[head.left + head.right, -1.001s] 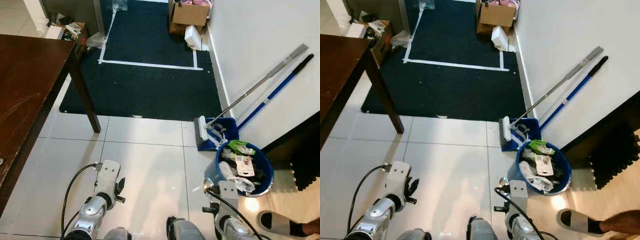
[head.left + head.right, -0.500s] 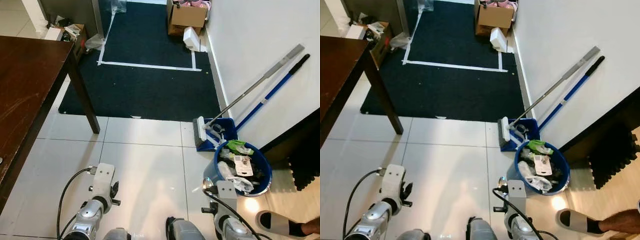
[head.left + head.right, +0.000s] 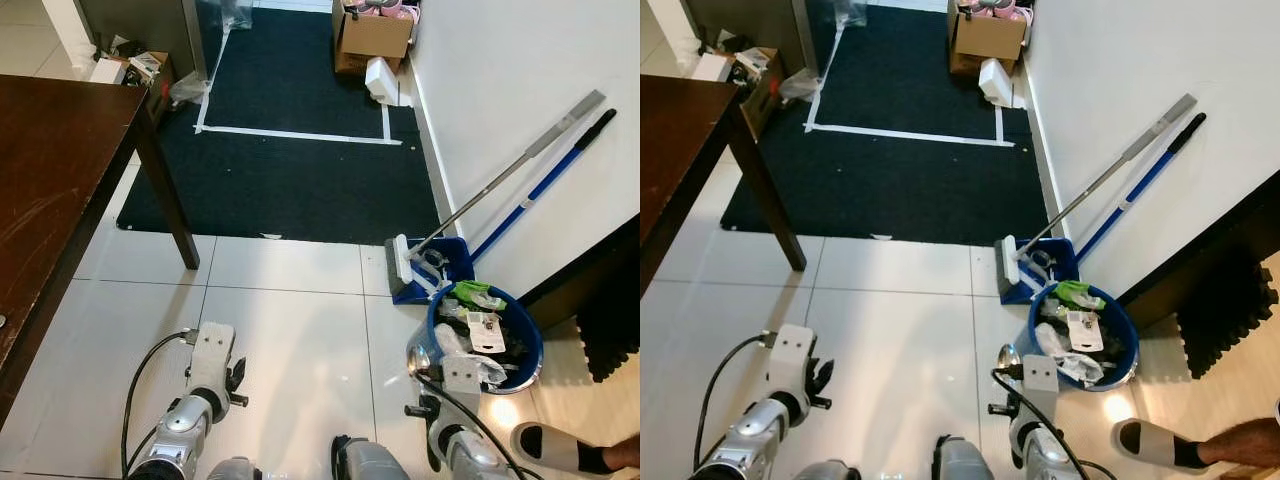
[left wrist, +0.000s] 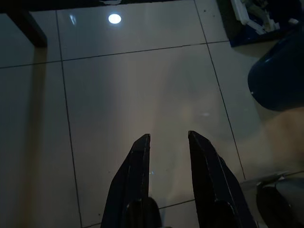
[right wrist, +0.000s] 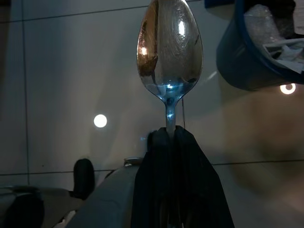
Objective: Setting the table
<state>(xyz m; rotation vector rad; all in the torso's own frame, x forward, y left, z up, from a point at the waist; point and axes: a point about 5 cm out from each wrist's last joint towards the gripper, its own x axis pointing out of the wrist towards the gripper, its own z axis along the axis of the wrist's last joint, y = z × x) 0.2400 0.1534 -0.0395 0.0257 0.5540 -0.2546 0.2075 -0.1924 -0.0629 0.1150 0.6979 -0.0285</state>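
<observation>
Right gripper (image 5: 167,135): jaws clenched on spoon (image 5: 168,52) handle, bowl forward, beside blue bin (image 3: 487,340) | Left gripper (image 4: 168,137): jaws released, parted over white tile floor (image 3: 290,330) | Desk (image 3: 50,170): corner and leg at left, open tiles between desk and bin.

You have a dark brown desk (image 3: 50,170) over glossy white floor tiles (image 3: 290,330) with thin grey grout lines. The rug (image 3: 290,170) is near-black, marked with white tape lines. The bucket (image 3: 527,345) is blue. The right end effector's (image 5: 170,135) fingers are black; its spoon (image 5: 169,52) is shiny silver.
</observation>
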